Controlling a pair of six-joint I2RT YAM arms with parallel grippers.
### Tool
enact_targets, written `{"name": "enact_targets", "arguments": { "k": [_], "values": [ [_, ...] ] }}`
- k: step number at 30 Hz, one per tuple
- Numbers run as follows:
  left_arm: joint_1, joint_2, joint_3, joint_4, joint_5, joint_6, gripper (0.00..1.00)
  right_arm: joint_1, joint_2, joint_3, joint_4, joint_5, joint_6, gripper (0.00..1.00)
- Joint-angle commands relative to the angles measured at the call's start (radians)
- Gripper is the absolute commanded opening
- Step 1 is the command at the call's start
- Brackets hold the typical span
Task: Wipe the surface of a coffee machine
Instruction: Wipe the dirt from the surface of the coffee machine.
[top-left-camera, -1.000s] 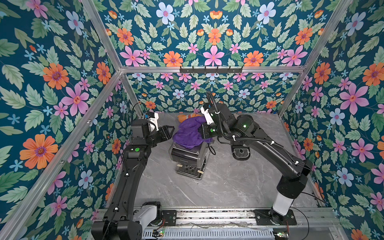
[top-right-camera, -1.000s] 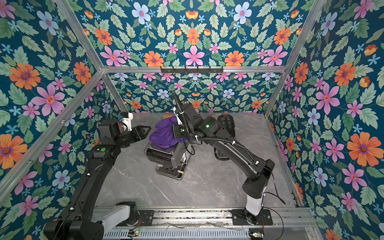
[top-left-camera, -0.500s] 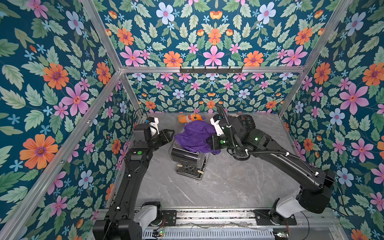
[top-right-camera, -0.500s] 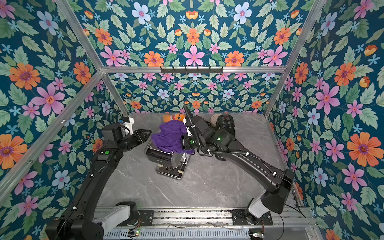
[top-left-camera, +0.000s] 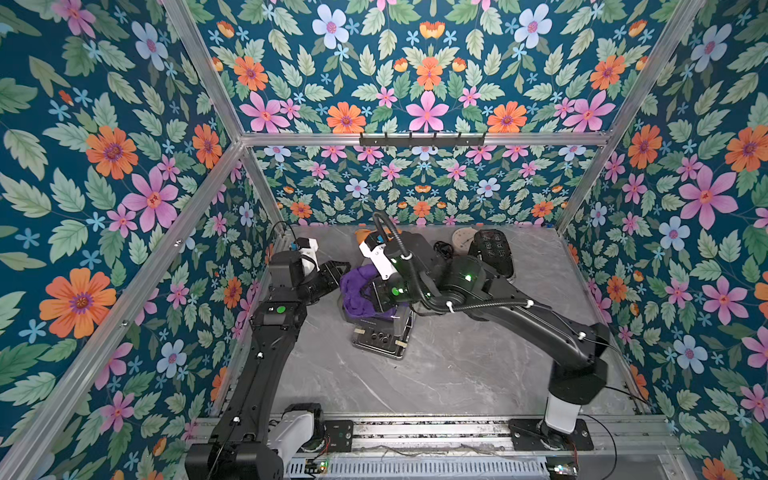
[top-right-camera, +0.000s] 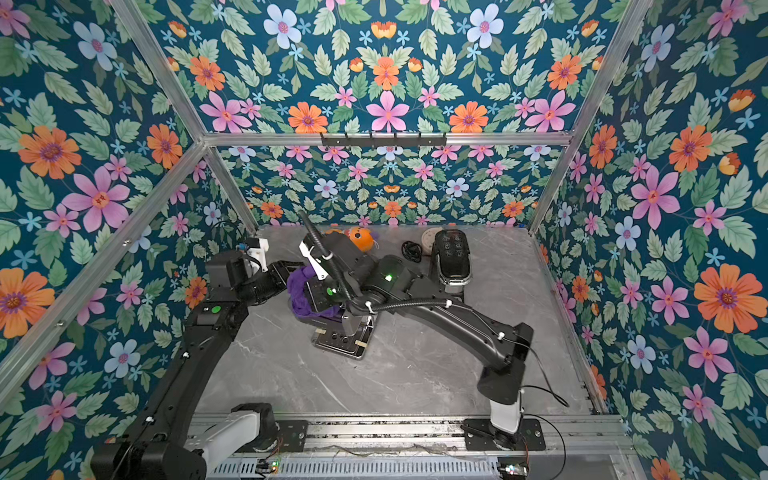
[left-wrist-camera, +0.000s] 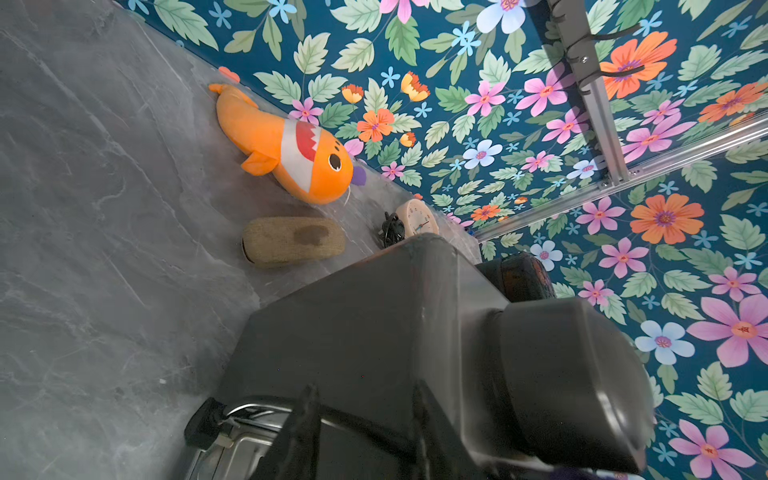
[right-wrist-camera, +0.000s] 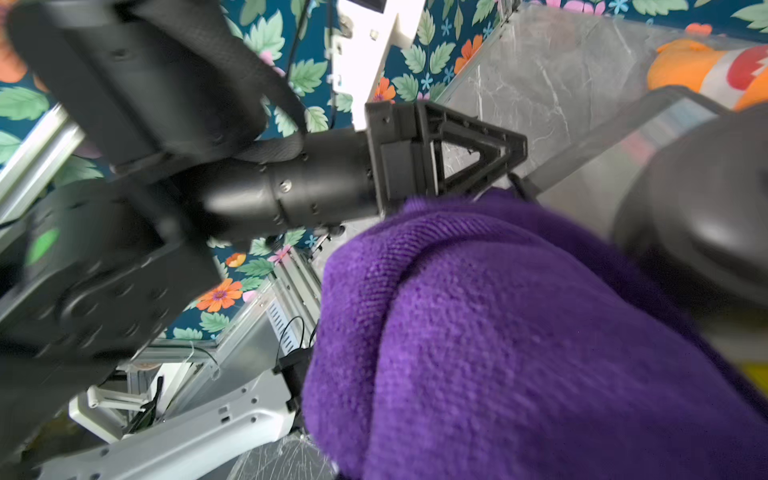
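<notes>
Step in hand: I read this as mid-wipe, with the purple cloth pressed on the upper body of the coffee machine.
Right gripper: the right gripper is clenched on the purple cloth. The wad bulges in front of its fingers and hides them in the right wrist view.
Left gripper: the left gripper sits at the machine's side, opposite the right gripper, one finger touching the housing just beside the cloth. Its jaws show a gap in the left wrist view, but I cannot tell whether they clamp the housing or only brace it.
Coffee machine location: between the two grippers, standing on the table, its metal base end toward the arm bases.
Next move: I judge it calls for dragging the cloth across the top and down a face while the left gripper steadies the housing against sliding.
Around: beyond the left gripper, along the back wall, lie a plush fish, a woven pouch, a clock and a black cord. A dark appliance stands behind the right gripper's arm.
In the way: the left gripper's finger and the cloth nearly meet, so a stroke toward that finger risks snagging. The other items lie well apart from both grippers.
</notes>
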Motion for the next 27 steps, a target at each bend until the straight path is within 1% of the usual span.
{"name": "enact_targets", "arguments": {
  "k": [1,3,6,10,15,19,22,27],
  "values": [
    [0.0,-0.01,0.005,0.023,-0.013,0.007,0.38,0.008,0.097,0.129,-0.128,-0.046,-0.045,0.0],
    [0.0,-0.011,0.019,-0.002,-0.027,0.023,0.37,0.021,0.157,0.206,-0.179,-0.051,-0.052,0.0],
    [0.0,-0.016,0.031,-0.017,-0.057,0.037,0.37,0.04,0.189,0.244,-0.205,-0.05,-0.061,0.0],
    [0.0,-0.022,0.024,-0.011,-0.084,0.034,0.37,0.067,0.185,0.233,-0.195,-0.01,-0.106,0.0],
    [0.0,-0.021,0.023,-0.015,-0.093,0.034,0.37,0.096,0.181,0.208,-0.208,-0.024,-0.186,0.0],
    [0.0,-0.02,0.023,-0.019,-0.102,0.037,0.37,0.1,0.168,0.16,-0.268,-0.001,-0.191,0.0],
    [0.0,-0.017,0.025,-0.022,-0.115,0.043,0.37,0.103,0.107,0.065,-0.263,0.027,-0.174,0.0],
    [0.002,-0.007,0.034,-0.023,-0.123,0.051,0.37,0.102,-0.101,-0.233,-0.098,0.079,-0.097,0.0]
  ]
}}
